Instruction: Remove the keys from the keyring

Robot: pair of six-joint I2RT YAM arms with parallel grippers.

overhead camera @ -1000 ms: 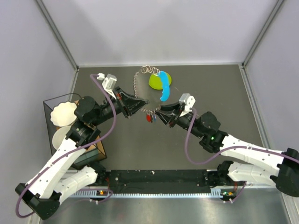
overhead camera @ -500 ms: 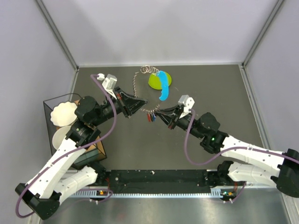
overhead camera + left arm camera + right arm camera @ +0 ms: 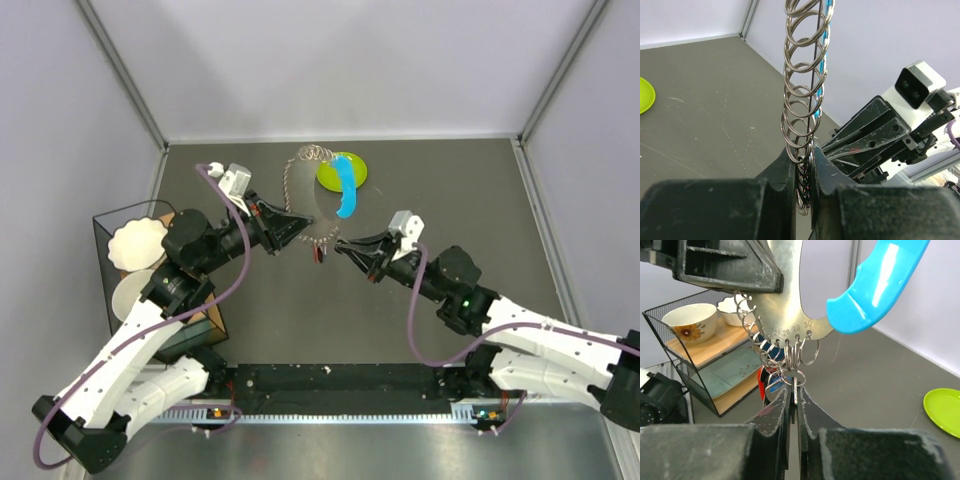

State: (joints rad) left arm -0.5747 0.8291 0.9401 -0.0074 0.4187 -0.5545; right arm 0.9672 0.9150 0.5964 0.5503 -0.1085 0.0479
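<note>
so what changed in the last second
The right gripper drew back slightly toward the near right, and the keyring's blue crescent shifted slightly left over the green plate. The left gripper stayed shut on the keyring and the right one closed; the left gripper and plate kept their places.

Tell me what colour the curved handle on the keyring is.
Bright blue. The handle shows best in the right wrist view, large and close against the pale wall.

Grey table, green plate, wire rack
</note>
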